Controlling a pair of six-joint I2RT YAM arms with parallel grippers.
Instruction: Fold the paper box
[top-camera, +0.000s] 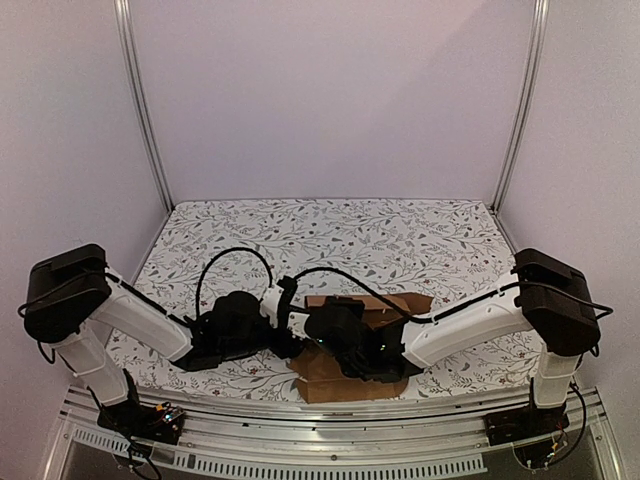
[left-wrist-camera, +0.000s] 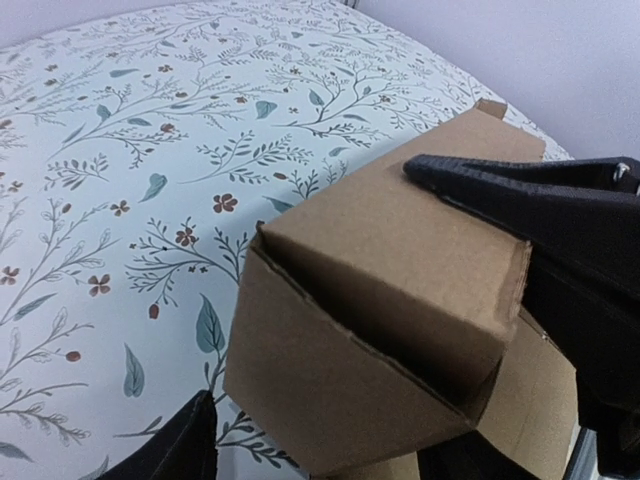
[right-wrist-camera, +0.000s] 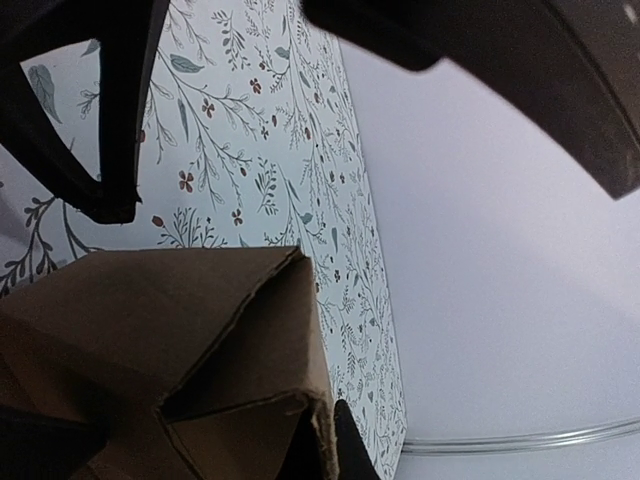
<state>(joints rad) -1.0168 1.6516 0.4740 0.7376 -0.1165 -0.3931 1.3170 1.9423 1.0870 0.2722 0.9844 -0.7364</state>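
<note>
In the left wrist view, one finger (left-wrist-camera: 185, 450) of the left gripper (top-camera: 288, 335) shows at the lower left edge, apart from the cardboard. The near corner of the paper box (left-wrist-camera: 400, 260) fills the space beside it, so these fingers stand wide with nothing held. Its other finger cannot be made out with certainty.

From the right of that frame, a pointed black finger (left-wrist-camera: 500, 185) of the right gripper (top-camera: 318, 335) lies flat along the box's top panel, touching it. This gripper's fingers are closed together. The pictures do not show whether a panel is pinched between them.

The box sits at the lower middle of the top view, between the two wrists and near the bottom edge of the flowered cloth (left-wrist-camera: 120, 150). It is partly formed. A top panel and a side wall stand up, and the end toward the left wrist camera is open, with a flap slanting inward.

It is probably very light, so it would slide on the cloth under a push from one side. The panels look stiff, while the creases should give easily. A hard pinch in the middle of a wall would likely dent it. The better hold seems to be on a free flap edge close to its crease, with the other gripper steadying the body from above.

Counted, there is one box, two grippers and one cloth.
</note>
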